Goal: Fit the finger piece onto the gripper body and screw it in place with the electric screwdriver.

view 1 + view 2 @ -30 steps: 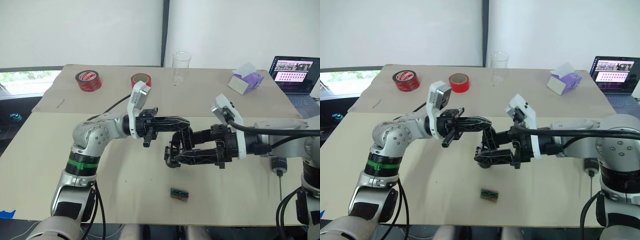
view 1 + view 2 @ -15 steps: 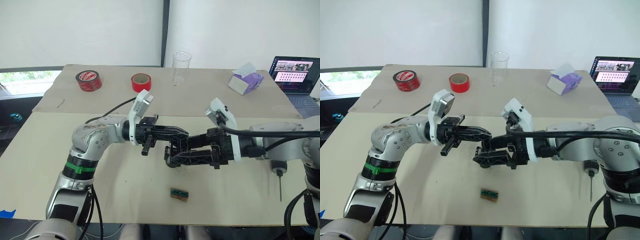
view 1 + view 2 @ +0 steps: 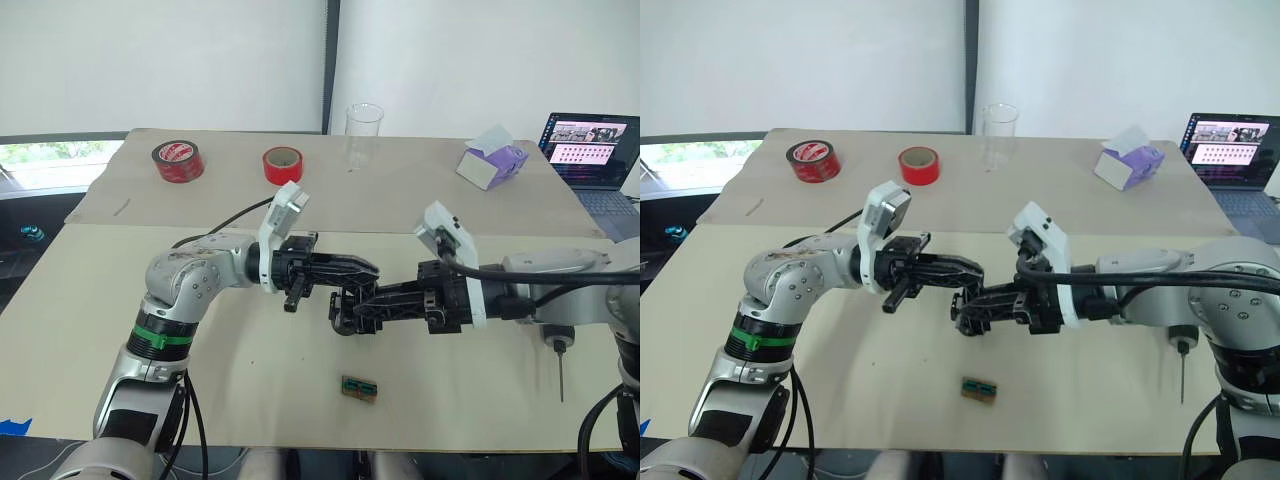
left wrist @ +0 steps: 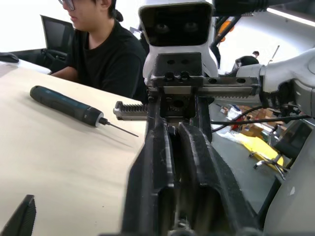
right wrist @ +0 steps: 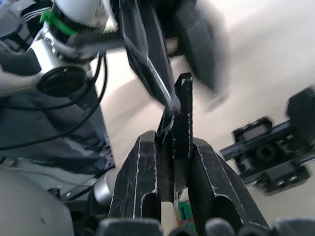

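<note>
Over the middle of the table my two grippers meet tip to tip. My right gripper [image 3: 364, 302] points left and is shut on the finger piece [image 5: 183, 113], a thin black wedge standing up between its fingers. Just above and left of it, my left gripper [image 3: 368, 270] is barely open, its fingers at the wedge's tip. The gripper body [image 3: 345, 318] lies on the table directly under the tips, and it also shows in the right wrist view [image 5: 273, 157]. The electric screwdriver [image 4: 64, 105] lies on the table by my right arm, its bit [image 3: 560, 378] toward the front edge.
A small green-brown flat piece [image 3: 359, 388] lies near the front edge. At the back stand two red tape rolls [image 3: 177, 160], a clear cup [image 3: 364, 133], a purple box [image 3: 491, 158] and a laptop [image 3: 592, 150]. A person [image 4: 106, 51] sits beyond the table's right side.
My right gripper has closed on the finger piece and my left gripper has just begun to open. Both arms have dropped slightly toward the table.
</note>
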Action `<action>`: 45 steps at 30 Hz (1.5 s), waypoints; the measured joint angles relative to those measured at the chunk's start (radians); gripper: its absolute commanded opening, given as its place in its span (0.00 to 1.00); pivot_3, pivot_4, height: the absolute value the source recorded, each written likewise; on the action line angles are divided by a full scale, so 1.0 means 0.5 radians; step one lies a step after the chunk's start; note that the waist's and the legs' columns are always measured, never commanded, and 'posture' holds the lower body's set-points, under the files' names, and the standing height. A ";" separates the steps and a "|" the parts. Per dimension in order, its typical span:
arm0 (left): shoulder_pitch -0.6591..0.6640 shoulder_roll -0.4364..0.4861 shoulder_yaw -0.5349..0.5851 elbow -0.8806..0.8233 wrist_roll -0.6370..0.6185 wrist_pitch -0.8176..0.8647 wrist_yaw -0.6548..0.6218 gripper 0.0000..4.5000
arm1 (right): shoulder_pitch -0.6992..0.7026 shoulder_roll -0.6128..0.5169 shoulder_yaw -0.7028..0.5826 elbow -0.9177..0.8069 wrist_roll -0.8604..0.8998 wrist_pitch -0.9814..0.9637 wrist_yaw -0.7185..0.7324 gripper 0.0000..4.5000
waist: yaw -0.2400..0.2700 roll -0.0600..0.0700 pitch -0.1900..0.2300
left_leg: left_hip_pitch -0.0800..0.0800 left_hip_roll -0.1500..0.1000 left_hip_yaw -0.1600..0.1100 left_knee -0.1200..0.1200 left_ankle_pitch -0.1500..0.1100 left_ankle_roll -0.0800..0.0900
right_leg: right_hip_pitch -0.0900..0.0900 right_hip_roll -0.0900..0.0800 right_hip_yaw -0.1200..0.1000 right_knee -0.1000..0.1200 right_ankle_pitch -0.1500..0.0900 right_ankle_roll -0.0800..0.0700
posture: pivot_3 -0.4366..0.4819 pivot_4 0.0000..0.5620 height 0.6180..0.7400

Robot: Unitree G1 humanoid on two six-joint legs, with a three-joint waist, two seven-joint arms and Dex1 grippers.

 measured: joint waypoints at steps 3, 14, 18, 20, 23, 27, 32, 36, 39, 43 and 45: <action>0.085 0.109 0.066 -0.070 0.015 -0.075 -0.030 0.80 | 0.159 -0.017 -0.146 -0.060 -0.179 -0.136 0.267 0.08 | -0.002 0.000 0.000 | 0.001 0.000 0.000 -0.001 0.000 0.000 | 0.000 0.001 0.000 0.000 -0.001 0.001 | 0.48 0.27 1.00; 0.515 0.327 -0.158 0.685 0.993 -1.543 -0.428 1.00 | 0.951 0.236 -0.475 -0.040 -1.137 -1.131 1.205 0.08 | 0.035 0.002 0.000 | 0.000 0.000 0.001 0.002 -0.003 0.005 | 0.000 -0.003 0.000 -0.001 -0.004 -0.003 | 0.48 0.27 1.00; 0.455 0.075 -0.250 0.999 1.175 -1.770 -0.324 1.00 | 1.044 0.308 -0.311 0.043 -1.583 -1.530 1.427 0.08 | 0.051 0.001 0.000 | -0.006 -0.001 0.001 0.006 -0.004 0.009 | -0.003 -0.003 -0.001 -0.001 0.001 -0.001 | 0.48 0.27 1.00; 0.408 -0.013 -0.281 1.093 1.237 -1.841 -0.281 1.00 | 1.055 0.343 -0.259 0.076 -1.678 -1.631 1.488 0.08 | 0.050 0.001 0.000 | -0.007 -0.002 0.002 0.006 -0.004 0.009 | -0.004 -0.002 -0.001 -0.001 0.006 -0.009 | 0.48 0.27 1.00; 0.338 -0.126 -0.318 1.207 1.316 -1.922 -0.239 1.00 | 1.056 0.352 -0.242 0.084 -1.751 -1.706 1.528 0.08 | 0.049 0.001 0.000 | -0.006 -0.001 0.002 0.006 -0.004 0.009 | -0.003 -0.001 -0.001 0.000 0.006 -0.009 | 0.48 0.27 1.00; 0.306 -0.233 -0.359 1.300 1.377 -1.967 -0.227 1.00 | 1.055 0.359 -0.239 0.083 -1.784 -1.718 1.529 0.08 | 0.048 0.001 0.000 | -0.004 -0.001 0.001 0.006 -0.004 0.008 | -0.003 -0.001 -0.001 0.000 0.005 -0.008 | 0.48 0.27 1.00; 0.247 -0.371 -0.375 1.385 1.414 -1.965 -0.177 1.00 | 1.055 0.368 -0.232 0.068 -1.797 -1.718 1.524 0.08 | 0.050 0.001 0.000 | -0.004 -0.001 0.000 0.007 -0.003 0.008 | -0.002 -0.002 -0.001 0.001 0.005 -0.007 | 0.48 0.27 1.00; 0.220 -0.426 -0.382 1.415 1.447 -1.966 -0.148 1.00 | 1.058 0.370 -0.226 0.051 -1.812 -1.718 1.521 0.08 | 0.048 0.001 0.000 | -0.004 -0.001 0.000 0.007 -0.004 0.009 | -0.002 -0.001 -0.001 0.000 0.007 -0.010 | 0.48 0.27 1.00; 0.213 -0.431 -0.382 1.436 1.452 -1.974 -0.143 1.00 | 1.073 0.371 -0.224 0.035 -1.823 -1.718 1.522 0.08 | 0.048 0.001 0.000 | -0.004 -0.001 -0.001 0.007 -0.004 0.009 | -0.002 -0.001 -0.002 0.001 0.007 -0.010 | 0.48 0.27 1.00; 0.194 -0.436 -0.382 1.489 1.469 -2.024 -0.133 0.95 | 1.073 0.398 -0.202 0.034 -1.854 -1.727 1.532 0.08 | 0.047 0.001 0.000 | -0.002 0.000 -0.001 0.008 -0.004 0.009 | 0.000 -0.001 -0.002 0.001 0.005 -0.006 | 0.48 0.27 1.00; 0.170 -0.437 -0.383 1.520 1.486 -2.039 -0.132 0.83 | 1.057 0.421 -0.167 0.038 -1.874 -1.742 1.551 0.08 | 0.045 0.001 0.000 | -0.001 -0.001 -0.001 0.008 -0.004 0.009 | 0.000 -0.001 -0.002 0.001 0.002 -0.002 | 0.48 0.27 1.00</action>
